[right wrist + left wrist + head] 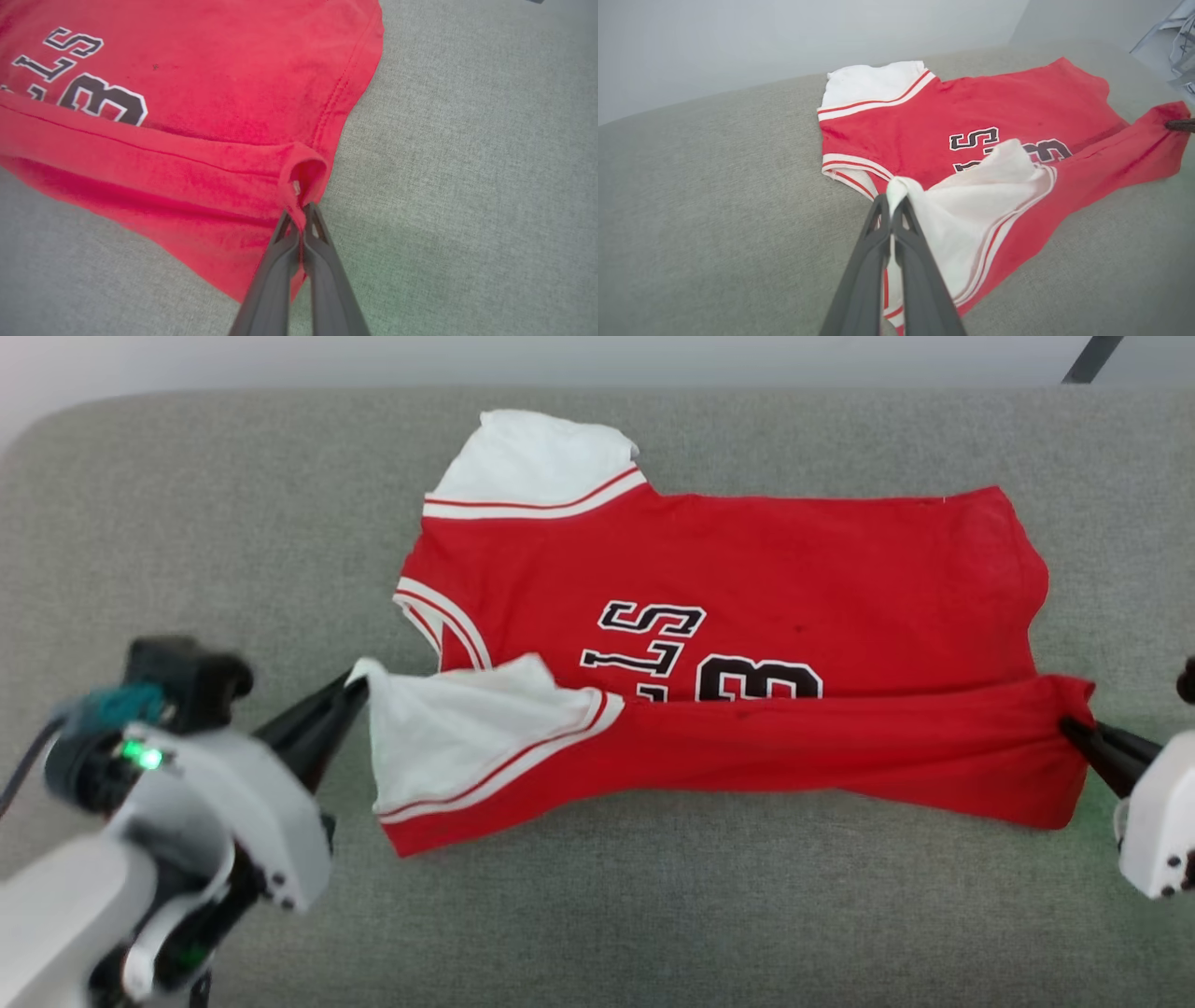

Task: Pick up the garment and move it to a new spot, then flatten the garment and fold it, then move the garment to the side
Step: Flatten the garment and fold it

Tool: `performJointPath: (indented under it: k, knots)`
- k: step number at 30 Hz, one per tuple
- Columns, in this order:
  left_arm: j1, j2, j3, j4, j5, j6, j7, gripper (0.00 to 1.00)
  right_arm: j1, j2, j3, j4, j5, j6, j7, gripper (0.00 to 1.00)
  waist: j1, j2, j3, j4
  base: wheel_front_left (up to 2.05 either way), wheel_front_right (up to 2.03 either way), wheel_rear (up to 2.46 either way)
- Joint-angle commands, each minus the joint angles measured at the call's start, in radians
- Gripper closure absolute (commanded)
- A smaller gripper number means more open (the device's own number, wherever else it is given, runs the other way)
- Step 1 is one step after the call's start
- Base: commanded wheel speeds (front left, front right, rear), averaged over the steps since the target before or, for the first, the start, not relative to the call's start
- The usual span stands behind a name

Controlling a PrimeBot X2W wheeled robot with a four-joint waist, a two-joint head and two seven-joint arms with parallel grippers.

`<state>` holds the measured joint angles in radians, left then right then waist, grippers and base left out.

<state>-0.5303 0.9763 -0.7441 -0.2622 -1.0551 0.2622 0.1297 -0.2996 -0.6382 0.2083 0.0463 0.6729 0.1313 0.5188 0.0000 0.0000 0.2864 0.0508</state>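
Grey fabric (187, 523), perhaps a sofa, bears the garment (794, 569), pinched in left gripper (359, 684) and right gripper (1072, 726) jaws.

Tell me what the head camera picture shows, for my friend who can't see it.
A red shirt with white sleeves lies on a grey fabric surface, its near edge folded over part of the black lettering. The robot's left jaws pinch the tip of the near sleeve, and its right jaws pinch the shirt's bottom corner.

grey woven upholstery surface (187, 504), rounded far-left corner, plain pale wall (738, 37) behind, dark slanted bar (1090, 357) top right in head view, light soft and even
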Motion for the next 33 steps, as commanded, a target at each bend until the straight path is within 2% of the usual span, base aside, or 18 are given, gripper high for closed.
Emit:
performJointPath:
  k: [1,8,9,16,21,22,23,24,25,26,28,29,30,33]
  knots:
    - [-0.054,-0.029,-0.017,0.059,0.018,-0.041,0.024,1.00,-0.040,0.008,0.017,0.029,-0.007,-0.001,-0.004,1.00,0.0000,0.0000,0.017,-0.001,0.00,0.00,0.00]
    - [-0.185,-0.143,-0.074,0.291,0.019,-0.167,0.105,1.00,-0.134,0.033,0.088,0.126,-0.001,-0.001,0.017,1.00,0.0000,0.0000,0.053,-0.014,0.00,0.00,0.00]
    - [-0.185,-0.143,-0.074,0.291,0.019,-0.167,0.105,1.00,-0.134,0.033,0.088,0.126,-0.001,-0.001,0.017,1.00,0.0000,0.0000,0.053,-0.014,0.00,0.00,0.00]
    - [-0.250,-0.221,-0.106,0.478,0.005,-0.249,0.148,1.00,-0.194,0.043,0.147,0.175,0.018,-0.001,0.016,1.00,0.0000,0.0000,0.076,-0.028,0.00,0.00,0.00]
    - [-0.271,-0.239,-0.113,0.547,-0.002,-0.275,0.158,1.00,-0.220,0.040,0.177,0.202,0.034,-0.001,0.017,1.00,0.0000,0.0000,0.073,-0.030,0.00,0.00,0.00]
    - [-0.272,-0.243,-0.112,0.553,-0.005,-0.280,0.157,1.00,-0.221,0.039,0.180,0.209,0.037,-0.001,0.020,0.96,0.0000,0.0000,0.069,-0.029,0.00,0.00,0.00]
    - [-0.273,-0.246,-0.111,0.558,-0.007,-0.280,0.153,0.75,-0.222,0.037,0.185,0.213,0.038,-0.001,0.024,0.89,0.0000,0.0000,0.065,-0.027,0.00,0.00,0.00]
    - [-0.274,-0.247,-0.108,0.561,-0.009,-0.279,0.149,0.51,-0.224,0.033,0.190,0.215,0.039,-0.001,0.025,0.71,0.0000,0.0000,0.060,-0.024,0.00,0.00,0.00]
    - [-0.272,-0.249,-0.106,0.563,-0.012,-0.277,0.148,0.32,-0.224,0.032,0.192,0.217,0.043,-0.001,0.023,0.62,0.0000,0.0000,0.053,-0.022,0.00,0.00,0.00]
    - [-0.268,-0.248,-0.106,0.564,-0.013,-0.277,0.146,0.15,-0.223,0.029,0.195,0.218,0.045,-0.001,0.022,0.44,0.0000,0.0000,0.046,-0.019,0.00,0.00,0.00]
    - [-0.259,-0.244,-0.102,0.559,-0.012,-0.275,0.135,0.00,-0.220,0.024,0.203,0.214,0.047,-0.001,0.014,0.31,0.0000,0.0000,0.030,-0.014,0.00,0.00,0.00]
    - [-0.251,-0.243,-0.102,0.556,-0.015,-0.273,0.130,0.00,-0.216,0.020,0.206,0.213,0.049,-0.001,0.008,0.18,0.0000,0.0000,0.021,-0.012,0.00,0.00,0.00]
    - [-0.243,-0.241,-0.102,0.551,-0.016,-0.272,0.125,0.00,-0.213,0.016,0.208,0.212,0.050,-0.001,0.003,0.00,0.0000,0.0000,0.011,-0.009,0.00,0.00,0.00]
    - [-0.224,-0.231,-0.098,0.530,-0.015,-0.264,0.106,0.00,-0.197,0.010,0.208,0.212,0.048,-0.001,-0.018,0.00,0.0000,0.0000,-0.021,0.001,0.00,0.00,0.00]
